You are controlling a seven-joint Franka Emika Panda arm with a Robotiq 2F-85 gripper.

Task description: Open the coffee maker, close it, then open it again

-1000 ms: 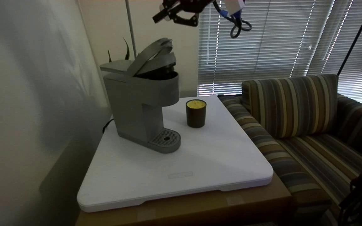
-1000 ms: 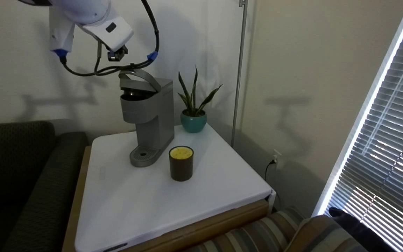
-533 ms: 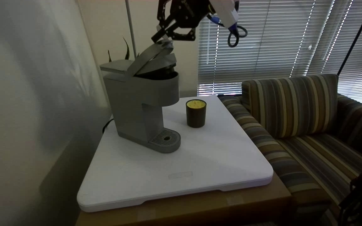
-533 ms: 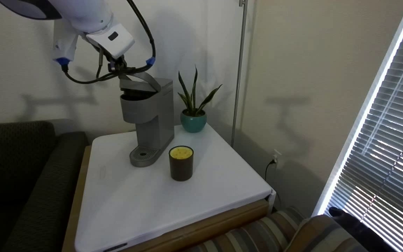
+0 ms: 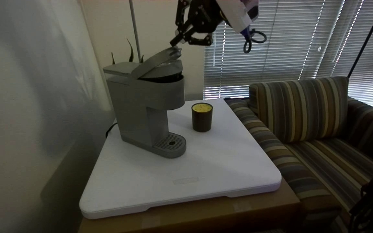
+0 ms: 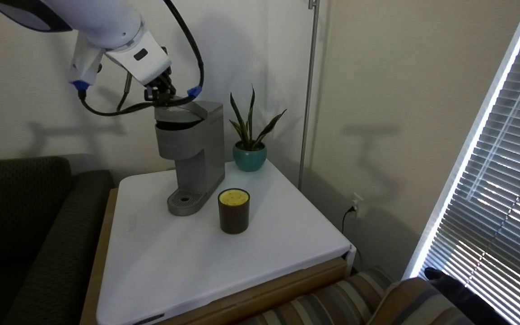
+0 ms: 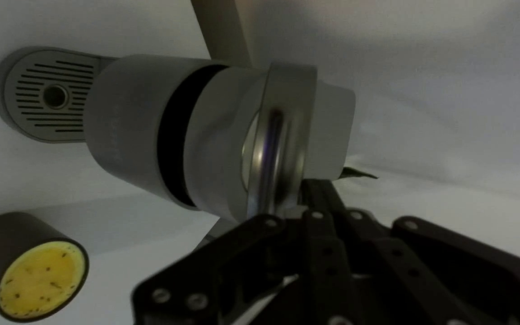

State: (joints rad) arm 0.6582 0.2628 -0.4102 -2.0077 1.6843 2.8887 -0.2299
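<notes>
The grey coffee maker (image 5: pixel 134 106) stands upright on a white tabletop, also in the other views (image 6: pixel 212 140) (image 7: pixel 124 104). Its lid (image 5: pixel 160 69) is partly raised, with a dark gap between it and the brew head. The lid's arched handle (image 7: pixel 294 95) stands above it. My gripper (image 5: pixel 173 42) is at the front top of the handle, its fingertips at or touching the handle's upper side. In the wrist view my gripper (image 7: pixel 318 184) has its fingers together beside the handle, with nothing visible between them. In an exterior view the fingertips are hidden behind the cable.
A dark cup with a yellow top (image 5: pixel 202 117) stands near the coffee maker's base. A potted plant (image 6: pixel 249 158) stands behind the machine. The wall (image 5: pixel 44 97) is close behind it. A striped armchair (image 5: pixel 299 113) adjoins the white tabletop (image 5: pixel 173 191). A pole (image 6: pixel 310 90) stands in the corner.
My gripper has come down onto the lid's handle and moved slightly forward, away from the wall. The handle and lid have tipped lower and the dark gap has narrowed. The cup has not moved.
</notes>
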